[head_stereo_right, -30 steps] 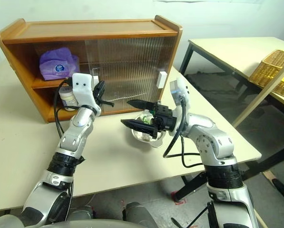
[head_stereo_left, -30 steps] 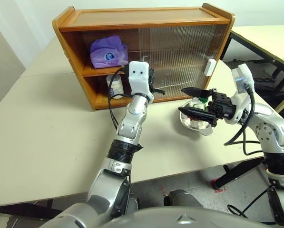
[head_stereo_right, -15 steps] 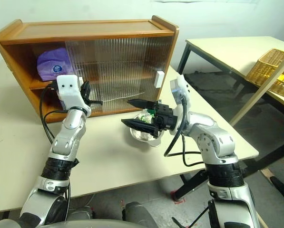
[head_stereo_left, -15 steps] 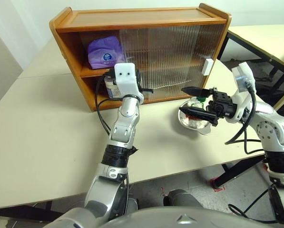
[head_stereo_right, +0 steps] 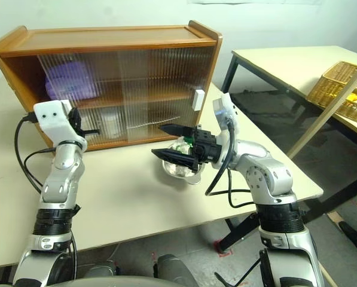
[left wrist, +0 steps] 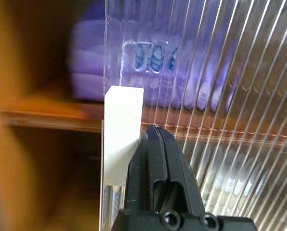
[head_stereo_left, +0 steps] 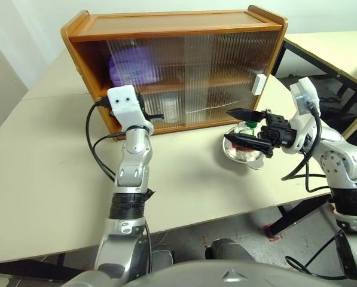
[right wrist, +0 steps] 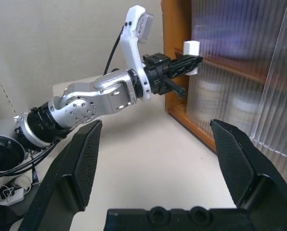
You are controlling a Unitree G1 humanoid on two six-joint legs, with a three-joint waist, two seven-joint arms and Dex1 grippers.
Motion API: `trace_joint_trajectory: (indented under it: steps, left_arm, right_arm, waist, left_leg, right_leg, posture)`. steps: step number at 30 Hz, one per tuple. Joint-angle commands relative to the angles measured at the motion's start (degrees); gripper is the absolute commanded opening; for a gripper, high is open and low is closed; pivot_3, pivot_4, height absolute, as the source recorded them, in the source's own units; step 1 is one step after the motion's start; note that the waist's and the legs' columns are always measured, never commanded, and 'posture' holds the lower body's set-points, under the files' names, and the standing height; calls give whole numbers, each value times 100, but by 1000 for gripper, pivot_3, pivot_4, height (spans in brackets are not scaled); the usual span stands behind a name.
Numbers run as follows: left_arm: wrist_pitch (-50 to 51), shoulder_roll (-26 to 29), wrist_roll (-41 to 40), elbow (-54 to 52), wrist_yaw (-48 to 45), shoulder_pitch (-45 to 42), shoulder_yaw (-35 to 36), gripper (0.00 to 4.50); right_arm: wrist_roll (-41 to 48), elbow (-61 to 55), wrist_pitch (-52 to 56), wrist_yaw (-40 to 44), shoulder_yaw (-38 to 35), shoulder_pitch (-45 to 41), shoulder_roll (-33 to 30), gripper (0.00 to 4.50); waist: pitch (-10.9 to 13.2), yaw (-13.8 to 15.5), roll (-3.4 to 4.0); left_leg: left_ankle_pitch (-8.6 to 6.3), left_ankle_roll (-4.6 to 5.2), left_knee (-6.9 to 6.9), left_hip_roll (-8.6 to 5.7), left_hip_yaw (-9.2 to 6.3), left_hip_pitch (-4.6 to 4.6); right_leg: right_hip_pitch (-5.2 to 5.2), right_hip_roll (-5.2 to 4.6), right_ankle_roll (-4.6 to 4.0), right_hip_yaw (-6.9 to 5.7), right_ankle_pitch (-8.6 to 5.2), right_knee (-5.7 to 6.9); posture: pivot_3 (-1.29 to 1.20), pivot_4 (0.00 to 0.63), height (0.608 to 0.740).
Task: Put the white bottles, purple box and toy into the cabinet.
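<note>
Head view, cabinet: wide honey-brown cabinet (head_stereo_left: 166, 24) on table (head_stereo_left: 46, 173), long axis running side to side, open face toward robot; ribbed sliding doors (head_stereo_left: 184, 78) covering most of front.
Head view, purple box: lavender pack (head_stereo_left: 130, 63) on upper shelf, left end, seen blurred thru door; looks soft and crinkly, prob. light; long axis along shelf.
Head view, bottles: white bottle (head_stereo_left: 169, 110) on lower shelf behind door; stiff plastic, upright, likely light; best taken round body below lid.
Head view, toy: white fluffy toy (head_stereo_left: 245, 128) w/ green trim in steel bowl (head_stereo_left: 241, 156), in front of cabinet's right end, not yet put away; soft, squashy, best pinched across middle.
Head view, right gripper (head_stereo_left: 243, 125): jaws spread wide, empty, level over bowl.
Left wrist view, left gripper (left wrist: 155, 132): fingers pressed together, tip touching side of white handle (left wrist: 123, 125); holding nothing.
Right wrist view: black fingers (right wrist: 234, 159) far apart; handle block (right wrist: 191, 48) at door's edge near cabinet's left wall; two bottle shapes (right wrist: 208, 94) behind ribbing.
</note>
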Motion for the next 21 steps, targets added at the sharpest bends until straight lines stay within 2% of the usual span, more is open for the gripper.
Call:
trace_joint_trajectory:
  steps: [1,8,16,18,21]
  left_arm:
    - [74,207,-72,132,150,33,436,21]
    - [-8,565,-127,258,191,18,705,21]
    - [-15,604,-126,144,286,109,789,21]
    - [-62,599,-189,108,101,154,678,21]
    - [-307,528,-583,-15,-701,173,317,21]
  right_arm:
    - [-105,84,-36,58,37,-114,2,4500]
    - [-124,65,-5,49,41,-144,48,4500]
    - [-138,98,5,65,28,-170,77,4500]
    - [-148,124,-8,72,32,-183,86,4500]
    - [-170,176,-36,95,38,-205,95,4500]
  waist:
    - [0,0,0]
    - [3,25,-1]
    - [4,32,-1]
    - [4,32,-1]
    - [4,68,-2]
  left_leg:
    - [0,0,0,0,0,2]
    - [5,-8,-10,2,-8,2]
    - [7,-13,-29,4,-10,6]
    - [8,-13,-35,4,-10,8]
    - [9,-13,-37,5,-11,7]
  right_leg:
    - [-1,0,-3,0,2,2]
    - [-5,1,-12,0,8,5]
    - [-15,5,-29,0,18,5]
    - [-17,7,-31,0,19,5]
    - [-19,8,-31,0,19,5]
  posture:
    - [-110,0,740]
    - [-79,0,740]
    - [-74,0,740]
    - [-74,0,740]
    - [-72,0,740]
